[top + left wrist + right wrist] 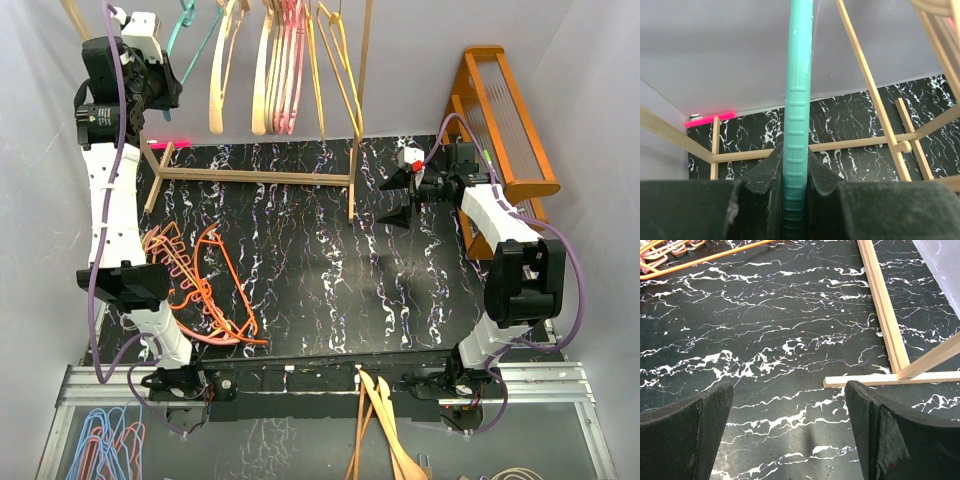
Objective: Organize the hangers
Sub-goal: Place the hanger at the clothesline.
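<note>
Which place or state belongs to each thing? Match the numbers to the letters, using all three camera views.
Things
1. teal hanger
2. tangled orange hangers
3. right claw
4. wooden hangers

Places or states
A. open, above the black tabletop
B. lying past the tabletop's near edge, at the bottom of the overhead view
C. clamped in the left claw
D. lying flat on the tabletop

Right pairs: 1-C, 2-D, 3-A, 4-B
</note>
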Available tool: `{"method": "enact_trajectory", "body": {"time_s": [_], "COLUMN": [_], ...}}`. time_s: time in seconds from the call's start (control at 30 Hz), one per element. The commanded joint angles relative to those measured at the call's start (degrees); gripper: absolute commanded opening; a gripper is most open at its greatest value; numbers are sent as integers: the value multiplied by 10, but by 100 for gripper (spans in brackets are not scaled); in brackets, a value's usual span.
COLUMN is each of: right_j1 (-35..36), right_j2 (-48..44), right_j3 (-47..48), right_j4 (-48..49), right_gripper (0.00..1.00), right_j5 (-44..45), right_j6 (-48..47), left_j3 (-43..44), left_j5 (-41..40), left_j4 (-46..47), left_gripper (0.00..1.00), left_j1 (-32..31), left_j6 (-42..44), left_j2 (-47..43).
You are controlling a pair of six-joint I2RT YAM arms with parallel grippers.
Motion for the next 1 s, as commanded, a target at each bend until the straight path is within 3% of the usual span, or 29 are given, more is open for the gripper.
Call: {"method": "enact_trajectory", "body": {"time_s": [0.0, 0.37, 0.4, 0.43, 0.47, 0.5, 0.6, 0.67, 0.77, 0.87, 0.97], "right_j1": [-5, -5, -5, -5, -5, -5, -4, -4, 10, 45, 112], "right_j2": [-6, 1, 0, -1, -1, -1, 1, 12, 24, 11, 6], "right_j3": [21, 24, 21, 17, 14, 9, -14, -23, -26, -73, -106], "right_j4": [22, 33, 39, 50, 60, 79, 154, 171, 104, 105, 100], "right_gripper": [98, 98, 98, 98, 98, 98, 98, 98, 98, 98, 98], "right_j5": [-27, -37, -35, -33, -28, -18, 35, 79, 103, 150, 223], "right_j6": [21, 44, 50, 55, 64, 88, 169, 190, 107, 61, 37], "left_j3": [10, -37, -48, -65, -85, -116, -243, -335, -476, -645, -748], "left_j5": [-21, -9, -16, -26, -42, -66, -144, -139, -58, -20, -18], "left_j4": [7, -25, -25, -19, -8, 8, 60, 68, 58, 98, 133], "left_gripper": [0, 0, 11, 38, 78, 95, 97, 97, 97, 97, 97], "left_j1": [1, 1, 0, 1, 0, 1, 1, 2, 5, 5, 7], "left_j6": [11, 29, 28, 27, 25, 20, 1, -27, -97, -179, -238], "left_j2": [1, -11, -20, -31, -48, -67, -151, -187, -220, -274, -341]}}
